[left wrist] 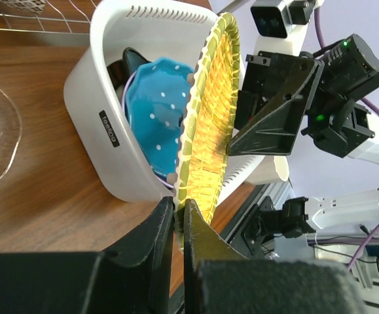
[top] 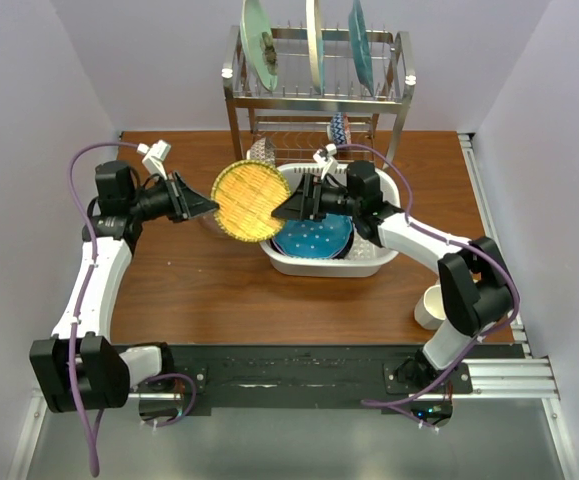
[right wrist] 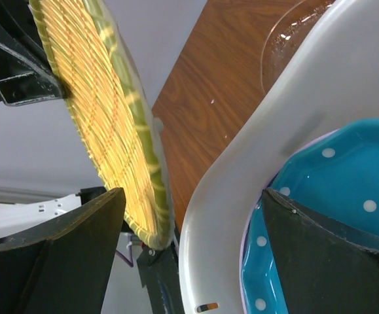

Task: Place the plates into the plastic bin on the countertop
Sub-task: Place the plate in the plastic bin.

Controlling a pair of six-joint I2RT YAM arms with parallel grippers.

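While the amber plate (top: pixel 251 200) hangs on edge in the air by the left rim of the plastic bin (top: pixel 321 268), the left end effector (top: pixel 212 207) pinches its rim. It looks stiff, woven and rough, so the rim is the best hold. The right end effector (top: pixel 281 210) gapes wide just right of it, over the blue dotted plate (top: pixel 314 238). Both arms reach inward above the tabletop (top: pixel 199 290).

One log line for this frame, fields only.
left pincer shut on amber plate | plate upright at bin edge | right pincer open beside plate | blue dotted plate in bin
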